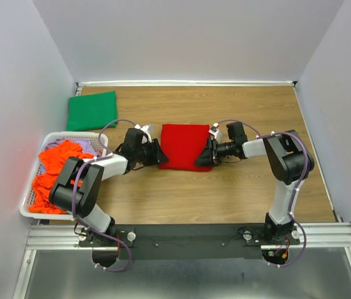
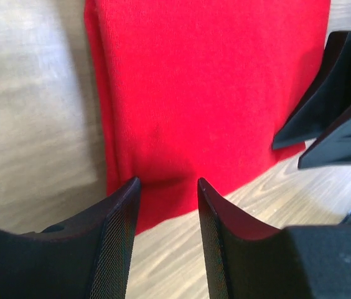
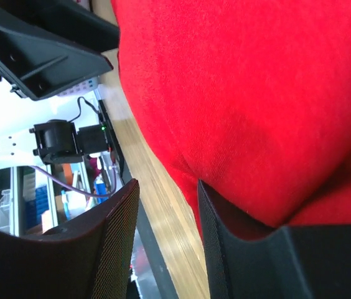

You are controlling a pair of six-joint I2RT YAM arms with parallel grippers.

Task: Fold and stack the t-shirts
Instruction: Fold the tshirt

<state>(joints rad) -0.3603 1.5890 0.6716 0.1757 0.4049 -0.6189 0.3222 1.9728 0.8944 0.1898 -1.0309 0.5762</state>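
A bright red t-shirt point(image 1: 185, 146), folded into a rectangle, lies flat on the middle of the wooden table. My left gripper point(image 1: 160, 154) is at its left near corner; in the left wrist view it point(image 2: 168, 184) is open, tips just over the red shirt's point(image 2: 206, 87) edge. My right gripper point(image 1: 201, 156) is at the shirt's right near corner. In the right wrist view it point(image 3: 166, 187) is open, with one finger over the red cloth point(image 3: 256, 93). A folded dark green t-shirt point(image 1: 92, 110) lies at the back left. An orange t-shirt point(image 1: 54, 171) and some lavender cloth point(image 1: 83, 144) fill the basket.
The white slatted basket point(image 1: 29, 208) stands at the table's left edge beside my left arm. White walls close in the table at the back and both sides. The right gripper's fingers point(image 2: 325, 93) show across the shirt in the left wrist view.
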